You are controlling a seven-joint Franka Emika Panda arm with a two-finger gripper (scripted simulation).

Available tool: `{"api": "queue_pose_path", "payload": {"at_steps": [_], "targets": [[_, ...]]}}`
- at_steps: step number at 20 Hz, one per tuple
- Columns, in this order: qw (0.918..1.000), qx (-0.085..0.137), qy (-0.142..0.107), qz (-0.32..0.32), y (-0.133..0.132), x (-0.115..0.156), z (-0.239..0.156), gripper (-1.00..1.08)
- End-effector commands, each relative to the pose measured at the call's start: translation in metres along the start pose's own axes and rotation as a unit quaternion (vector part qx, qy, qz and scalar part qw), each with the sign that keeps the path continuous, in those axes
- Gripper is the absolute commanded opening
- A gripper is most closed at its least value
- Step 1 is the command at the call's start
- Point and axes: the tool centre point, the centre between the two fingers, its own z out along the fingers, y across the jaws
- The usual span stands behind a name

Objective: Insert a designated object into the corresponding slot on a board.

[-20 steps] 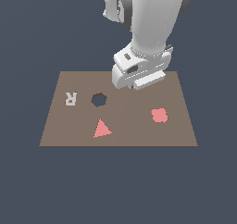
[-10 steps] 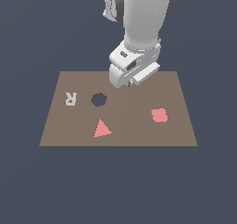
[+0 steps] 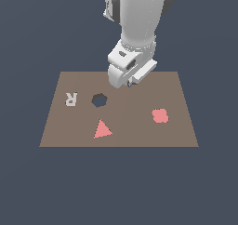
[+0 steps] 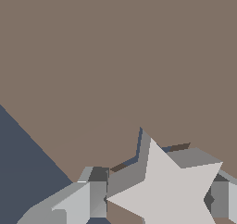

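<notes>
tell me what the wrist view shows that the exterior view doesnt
Only the wrist view shows the off-white star piece held between the claw's fingers, close above the board. Only the exterior view shows the pale letter R, the dark hexagonal hole, the pink triangle, the pink clover-like piece and the arm's body; there the claw hides the star. Both show the brown board and the dark ground beyond its edge.

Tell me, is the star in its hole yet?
Cannot tell for sure. The wrist view shows the star piece between the gripper jaws, low over the board; edges of the star hole show just behind the piece.
</notes>
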Motion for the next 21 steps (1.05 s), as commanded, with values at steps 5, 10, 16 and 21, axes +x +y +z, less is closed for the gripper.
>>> {"api": "queue_pose_path", "payload": {"at_steps": [5, 10, 16, 21], "targets": [[1.0000, 0.000, 0.000, -0.003, 0.000, -0.001, 0.001, -1.00], [1.0000, -0.001, 0.000, -0.004, 0.001, -0.001, 0.010, -1.00], [1.0000, -0.001, 0.000, -0.004, 0.001, -0.001, 0.010, 1.00], [1.0000, -0.001, 0.000, -0.004, 0.001, -0.001, 0.010, 1.00]]}}
